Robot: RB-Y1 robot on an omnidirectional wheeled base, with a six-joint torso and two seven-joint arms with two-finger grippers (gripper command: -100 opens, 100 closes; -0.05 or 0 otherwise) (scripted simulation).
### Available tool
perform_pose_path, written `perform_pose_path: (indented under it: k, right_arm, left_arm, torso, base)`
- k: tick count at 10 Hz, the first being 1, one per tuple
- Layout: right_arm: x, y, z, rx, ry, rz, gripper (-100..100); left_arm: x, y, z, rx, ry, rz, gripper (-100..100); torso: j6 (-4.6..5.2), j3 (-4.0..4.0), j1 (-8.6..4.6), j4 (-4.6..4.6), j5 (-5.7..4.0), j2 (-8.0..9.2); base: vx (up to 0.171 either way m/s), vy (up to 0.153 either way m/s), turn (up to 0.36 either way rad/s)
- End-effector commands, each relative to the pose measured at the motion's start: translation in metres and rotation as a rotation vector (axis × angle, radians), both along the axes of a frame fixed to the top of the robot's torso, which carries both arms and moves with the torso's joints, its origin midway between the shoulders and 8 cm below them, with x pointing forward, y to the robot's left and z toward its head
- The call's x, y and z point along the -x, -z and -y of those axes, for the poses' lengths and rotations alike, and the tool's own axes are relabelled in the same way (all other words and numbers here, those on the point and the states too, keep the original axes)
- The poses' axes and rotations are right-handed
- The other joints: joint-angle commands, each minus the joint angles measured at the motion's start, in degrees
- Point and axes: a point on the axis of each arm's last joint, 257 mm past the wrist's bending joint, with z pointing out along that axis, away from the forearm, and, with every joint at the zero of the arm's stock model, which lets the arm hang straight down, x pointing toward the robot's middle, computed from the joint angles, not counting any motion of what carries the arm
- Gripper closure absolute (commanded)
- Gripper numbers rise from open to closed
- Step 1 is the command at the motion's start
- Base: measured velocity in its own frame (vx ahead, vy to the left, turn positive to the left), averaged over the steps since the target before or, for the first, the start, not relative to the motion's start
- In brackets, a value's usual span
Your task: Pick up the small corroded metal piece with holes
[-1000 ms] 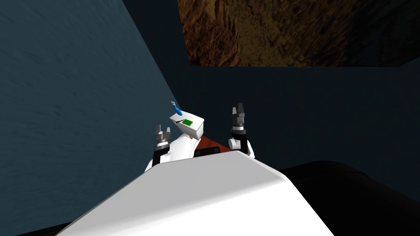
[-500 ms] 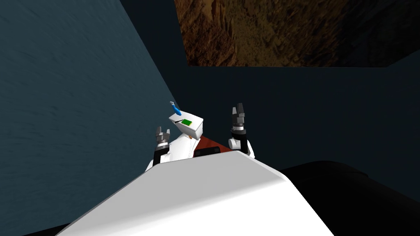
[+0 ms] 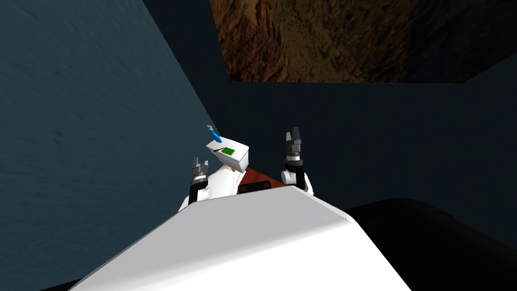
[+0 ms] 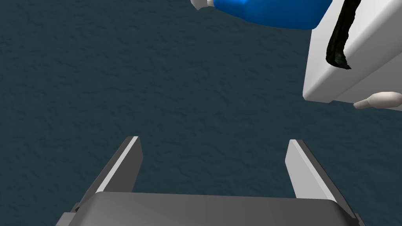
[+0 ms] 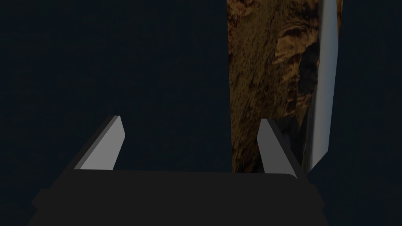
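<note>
Left: dark teal wall (image 3: 91,131), and it fills the space ahead of the left jaws in the left wrist view. Left jaws sit low beside the tank's left side, fingers (image 4: 125,164) spread about a third of the frame apart, nothing between them.

Centre-left: blue bottle (image 4: 275,11), tilted, at the far left corner of the lid. White tank (image 3: 242,162) in the corner, close to the left jaws.

Dark strip (image 4: 339,43): black, curved, ragged at one end, lying flat on the lid near its left edge. Taken as the task's piece. Holes and corrosion cannot be made out. It lies off to the side of the left jaws, not between the fingers, untouched.

Green pad (image 3: 228,150) on the lid, just right of the strip. Pale handle (image 4: 379,100) sticks out of the tank's front, below the lid.

Right: right jaws raised higher, right of the tank and apart from it, pointing at a dark wall. Fingers (image 5: 106,145) equally wide apart, empty.
</note>
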Motion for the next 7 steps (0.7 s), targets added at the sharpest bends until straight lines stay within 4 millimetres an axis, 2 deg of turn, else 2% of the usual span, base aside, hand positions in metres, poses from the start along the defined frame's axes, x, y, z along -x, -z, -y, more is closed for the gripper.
perform_pose_path:
  k: [1, 2, 3, 5, 6, 7]
  right_arm:
    - [0.000, 0.000, 0.000, 0.000, 0.000, 0.000, 0]
    - [0.000, 0.000, 0.000, 0.000, 0.000, 0.000, 0]
    - [0.000, 0.000, 0.000, 0.000, 0.000, 0.000, 0]
    - [0.000, 0.000, 0.000, 0.000, 0.000, 0.000, 0]
    - [0.000, 0.000, 0.000, 0.000, 0.000, 0.000, 0]
    - [0.000, 0.000, 0.000, 0.000, 0.000, 0.000, 0]
  left_arm:
    - [-0.001, 0.014, -0.007, 0.008, -0.014, -0.027, -100]
    - [-0.007, 0.013, -0.015, 0.009, -0.028, -0.026, -100]
    - [-0.005, 0.024, -0.017, 0.014, -0.034, -0.047, -100]
    - [-0.011, 0.027, -0.025, 0.018, -0.050, -0.055, -100]
    - [-0.009, 0.035, -0.027, 0.022, -0.054, -0.071, -100]
    - [-0.016, 0.035, -0.034, 0.023, -0.068, -0.071, -100]
  torso:
    - [0.00, 0.00, 0.00, 0.00, 0.00, 0.00]
    - [-0.01, 0.00, 0.01, 0.00, 0.00, 0.00]
    - [0.00, 0.00, 0.00, 0.00, 0.00, -0.01]
    - [-0.02, 0.00, 0.04, 0.00, 0.01, 0.01]
    - [0.00, 0.00, 0.03, 0.00, 0.01, -0.01]
    - [-0.01, 0.00, 0.02, 0.00, 0.00, -0.01]
  base:
    - [0.000, -0.021, -0.021]
    - [0.001, -0.022, -0.041]
    - [0.001, -0.021, -0.020]
    - [0.001, -0.015, -0.020]
    - [0.003, -0.018, -0.023]
    - [0.007, -0.028, -0.032]
